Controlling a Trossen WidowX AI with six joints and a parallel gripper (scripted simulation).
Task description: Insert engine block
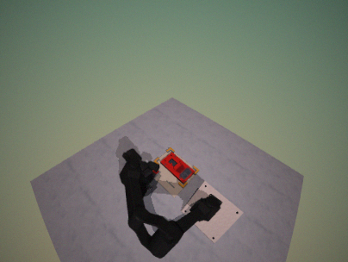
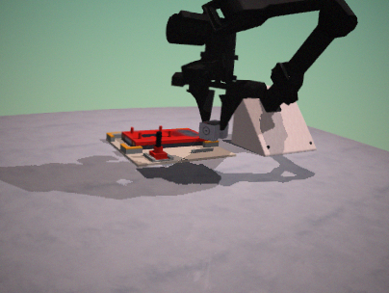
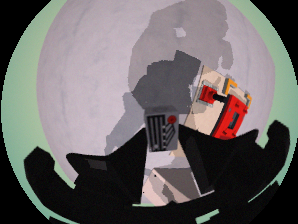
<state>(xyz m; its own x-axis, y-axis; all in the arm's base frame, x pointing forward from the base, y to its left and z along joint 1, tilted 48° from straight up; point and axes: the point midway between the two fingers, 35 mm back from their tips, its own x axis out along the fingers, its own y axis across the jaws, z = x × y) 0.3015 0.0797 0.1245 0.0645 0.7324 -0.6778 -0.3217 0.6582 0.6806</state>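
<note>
My claw (image 1: 151,168) (image 2: 215,120) (image 3: 161,128) pinches the block (image 2: 210,130) (image 3: 162,131), seemingly above the table (image 1: 103,172) (image 2: 193,241) (image 3: 75,90). It's beside the car (image 1: 176,171) (image 2: 149,139) (image 3: 228,111), on the red stand's (image 1: 156,171) (image 2: 159,153) (image 3: 207,94) side, so I'd carry it across toward the car's opening.

The engine block (image 2: 208,130) (image 3: 162,131), a small grey box with dark slots and a round red mark on its top and a ring mark on one side, is gripped between the fingers, off the table, roughly upright. The red car body (image 1: 174,172) (image 2: 183,136) (image 3: 226,127) lies flat, with recesses in its top; the block is outside it.
</note>
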